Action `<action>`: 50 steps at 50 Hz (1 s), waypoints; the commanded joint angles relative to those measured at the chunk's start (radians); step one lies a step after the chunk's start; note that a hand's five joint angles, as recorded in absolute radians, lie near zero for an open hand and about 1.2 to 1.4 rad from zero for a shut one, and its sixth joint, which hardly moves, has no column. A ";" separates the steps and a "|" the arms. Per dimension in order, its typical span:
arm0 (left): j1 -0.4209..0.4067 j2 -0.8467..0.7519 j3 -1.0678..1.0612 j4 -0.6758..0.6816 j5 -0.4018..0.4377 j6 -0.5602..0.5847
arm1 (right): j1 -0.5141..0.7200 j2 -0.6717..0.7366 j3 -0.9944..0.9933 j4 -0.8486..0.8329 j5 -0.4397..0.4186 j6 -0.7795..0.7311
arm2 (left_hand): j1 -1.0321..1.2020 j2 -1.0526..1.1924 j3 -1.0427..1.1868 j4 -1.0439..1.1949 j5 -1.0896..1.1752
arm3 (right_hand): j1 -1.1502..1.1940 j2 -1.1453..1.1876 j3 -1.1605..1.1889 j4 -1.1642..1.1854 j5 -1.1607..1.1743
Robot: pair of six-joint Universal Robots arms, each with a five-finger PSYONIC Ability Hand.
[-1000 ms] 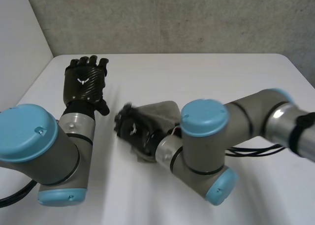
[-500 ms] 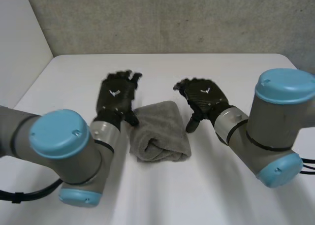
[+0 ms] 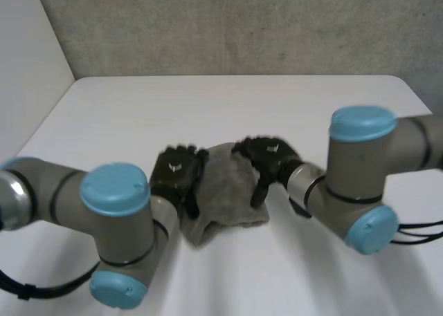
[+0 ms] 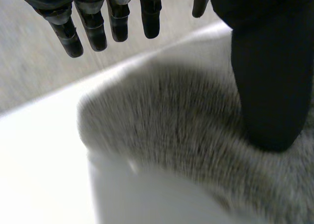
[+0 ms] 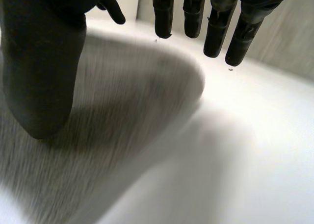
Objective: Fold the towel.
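Fuzzy grey rumpled towel (image 3: 228, 191) lies between left hand (image 3: 176, 176) and right hand (image 3: 271, 155).

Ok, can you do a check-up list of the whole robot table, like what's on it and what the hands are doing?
surface: white table, flat and smooth.
job's things: one grey towel, bunched into a thick folded wad near the middle of the table, between the two hands.
clutter: nothing seen.
hands: left hand open at the towel's left edge, fingers straight above the cloth, thumb low by it; right hand open at the towel's right edge, posed the same way.
cables: nothing seen lying on the towel.
surroundings: grey wall behind the table, white wall at its left.
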 commanded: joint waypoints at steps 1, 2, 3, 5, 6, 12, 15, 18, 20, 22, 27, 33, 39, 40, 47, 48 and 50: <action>0.001 0.181 0.045 0.001 -0.001 -0.001 | -0.039 -0.272 0.044 -0.009 0.038 0.007 | 0.004 0.007 0.007 0.006 -0.002 | -0.057 -0.070 -0.068 -0.083 -0.066; 0.001 0.219 0.058 -0.007 -0.002 0.000 | -0.060 -0.323 0.051 -0.010 0.071 0.007 | 0.004 0.007 0.007 0.006 -0.002 | -0.057 -0.070 -0.068 -0.083 -0.066; 0.001 0.220 0.058 -0.007 -0.002 0.000 | -0.060 -0.324 0.051 -0.010 0.071 0.007 | 0.004 0.007 0.007 0.006 -0.002 | -0.057 -0.070 -0.068 -0.083 -0.066; 0.013 0.293 0.082 -0.046 -0.002 -0.004 | -0.098 -0.412 0.052 -0.010 0.154 0.001 | 0.004 0.007 0.007 0.006 -0.002 | -0.057 -0.070 -0.068 -0.083 -0.066; 0.013 0.293 0.082 -0.047 -0.002 -0.004 | -0.098 -0.413 0.052 -0.010 0.154 0.001 | 0.004 0.007 0.007 0.006 -0.002 | -0.057 -0.070 -0.068 -0.083 -0.066; 0.078 0.370 0.157 -0.192 -0.008 -0.007 | -0.163 -0.512 0.041 0.040 0.263 -0.002 | 0.001 0.004 0.004 0.003 -0.005 | -0.057 -0.070 -0.068 -0.083 -0.066; 0.096 0.382 0.202 -0.272 -0.011 -0.014 | -0.180 -0.534 0.025 0.077 0.278 -0.002 | 0.004 0.007 0.007 0.006 -0.002 | -0.057 -0.070 -0.068 -0.083 -0.066; 0.113 0.405 0.220 -0.315 -0.013 -0.024 | -0.186 -0.537 0.014 0.089 0.281 -0.001 | 0.004 0.007 0.007 0.006 -0.002 | -0.057 -0.070 -0.068 -0.083 -0.066; 0.118 0.415 0.222 -0.321 -0.013 -0.027 | -0.186 -0.535 0.011 0.094 0.283 -0.001 | 0.004 0.007 0.007 0.006 -0.002 | -0.057 -0.070 -0.068 -0.083 -0.066; 0.119 0.421 0.223 -0.326 -0.012 -0.032 | -0.186 -0.532 0.011 0.094 0.285 -0.001 | 0.004 0.007 0.007 0.006 -0.002 | -0.057 -0.070 -0.068 -0.083 -0.066; 0.119 0.422 0.222 -0.329 -0.011 -0.033 | -0.186 -0.525 0.011 0.094 0.288 0.001 | 0.004 0.007 0.007 0.006 -0.002 | -0.057 -0.070 -0.068 -0.083 -0.066; 0.119 0.424 0.223 -0.346 -0.011 -0.046 | -0.186 -0.522 0.011 0.092 0.286 -0.001 | 0.004 0.007 0.007 0.006 -0.002 | -0.057 -0.070 -0.068 -0.083 -0.066; 0.119 0.433 0.220 -0.344 -0.011 -0.047 | -0.177 -0.493 0.014 0.097 0.252 -0.007 | -0.005 -0.002 -0.002 -0.003 -0.011 | -0.057 -0.070 -0.068 -0.083 -0.066; 0.119 0.433 0.220 -0.344 -0.011 -0.047 | -0.177 -0.493 0.014 0.097 0.252 -0.007 | -0.005 -0.002 -0.002 -0.003 -0.011 | -0.057 -0.070 -0.068 -0.083 -0.066; 0.131 0.450 0.213 -0.340 -0.010 -0.049 | -0.166 -0.387 0.040 0.088 0.024 -0.158 | -0.014 -0.011 -0.011 -0.012 -0.020 | -0.057 -0.070 -0.068 -0.083 -0.066; 0.132 0.450 0.213 -0.340 -0.010 -0.049 | -0.166 -0.387 0.040 0.088 0.024 -0.159 | -0.014 -0.011 -0.011 -0.012 -0.020 | -0.057 -0.070 -0.068 -0.083 -0.066; 0.133 0.458 0.211 -0.340 -0.010 -0.049 | -0.094 -0.295 0.026 0.083 -0.065 -0.183 | -0.014 -0.011 -0.011 -0.012 -0.020 | -0.057 -0.070 -0.068 -0.083 -0.066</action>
